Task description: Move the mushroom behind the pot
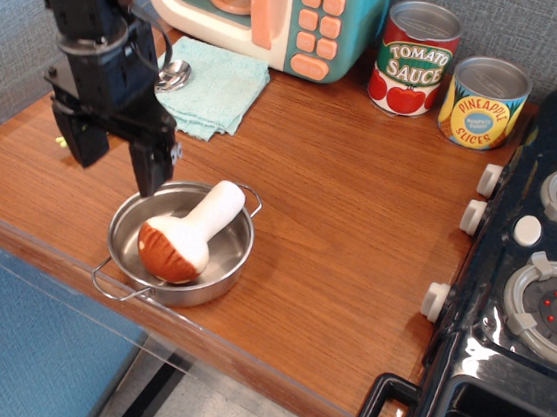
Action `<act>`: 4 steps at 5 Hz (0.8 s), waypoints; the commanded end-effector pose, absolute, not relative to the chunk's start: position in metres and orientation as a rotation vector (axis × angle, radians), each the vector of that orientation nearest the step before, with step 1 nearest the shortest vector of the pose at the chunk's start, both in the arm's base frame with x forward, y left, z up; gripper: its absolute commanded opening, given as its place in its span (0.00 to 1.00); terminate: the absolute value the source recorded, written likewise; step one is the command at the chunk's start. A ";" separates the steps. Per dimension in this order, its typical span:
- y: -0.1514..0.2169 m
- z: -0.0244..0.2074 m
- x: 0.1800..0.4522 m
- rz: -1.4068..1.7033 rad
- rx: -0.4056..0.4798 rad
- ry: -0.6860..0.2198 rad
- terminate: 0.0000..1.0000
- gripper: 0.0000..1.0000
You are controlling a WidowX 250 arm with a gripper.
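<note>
The mushroom lies on its side inside the shiny steel pot, its reddish-brown cap at the front left and its white stem pointing to the back right over the rim. My gripper is black, open and empty. It hangs just behind and to the left of the pot, with its right finger close above the pot's back-left rim. It does not touch the mushroom.
A teal cloth and a metal spoon bowl lie behind the gripper. A toy microwave stands at the back, with a tomato sauce can and a pineapple can to its right. A black stove fills the right side.
</note>
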State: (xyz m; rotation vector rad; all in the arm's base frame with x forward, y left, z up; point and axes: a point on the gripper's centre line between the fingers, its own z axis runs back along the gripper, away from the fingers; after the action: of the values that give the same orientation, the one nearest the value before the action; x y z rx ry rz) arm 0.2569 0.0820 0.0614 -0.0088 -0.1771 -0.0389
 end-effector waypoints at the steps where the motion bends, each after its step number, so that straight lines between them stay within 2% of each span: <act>1: 0.059 0.063 0.228 -0.159 -0.008 -0.177 0.00 1.00; 2: 0.045 0.055 0.223 -0.190 -0.014 -0.143 0.00 1.00; 4: 0.037 0.042 0.233 -0.180 0.007 -0.122 0.00 1.00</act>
State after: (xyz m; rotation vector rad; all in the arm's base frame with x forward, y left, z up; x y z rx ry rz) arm 0.2305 0.0344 0.0348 0.0002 -0.0954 -0.1756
